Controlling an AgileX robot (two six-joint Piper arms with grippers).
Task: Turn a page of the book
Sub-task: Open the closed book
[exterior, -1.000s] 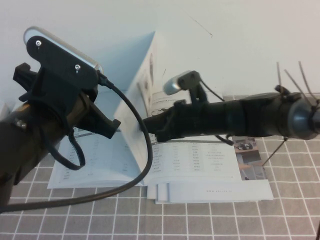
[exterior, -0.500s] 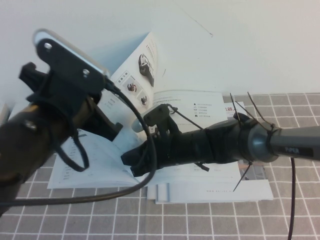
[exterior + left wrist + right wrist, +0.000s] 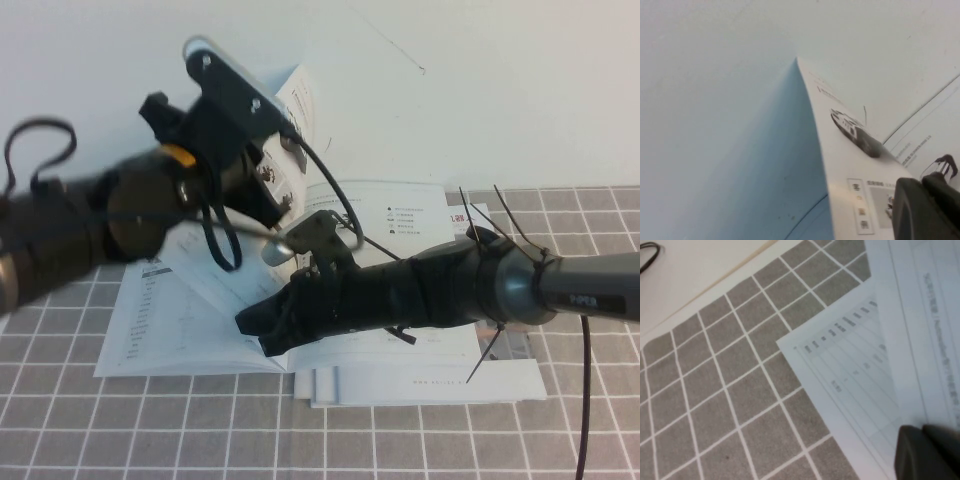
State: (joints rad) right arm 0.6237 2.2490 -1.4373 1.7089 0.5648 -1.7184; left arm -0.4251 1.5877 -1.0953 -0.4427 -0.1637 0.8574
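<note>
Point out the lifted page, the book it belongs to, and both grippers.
page (image 3: 850, 165): left wrist view, its printed face below the vehicle photo.
book (image 3: 160, 330): high view, flat left-hand page.
left gripper (image 3: 268, 200): high view, at the raised page.
right gripper (image 3: 262, 330): high view, low over the book's spine.

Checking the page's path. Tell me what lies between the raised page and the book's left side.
High view: the left pincer and its arm cross there, at the page; the right pincer rests lower over the book.

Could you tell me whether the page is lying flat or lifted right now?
Lifted: the page stands raised above the open book, behind the left gripper; the right gripper sits low over the spread.
</note>
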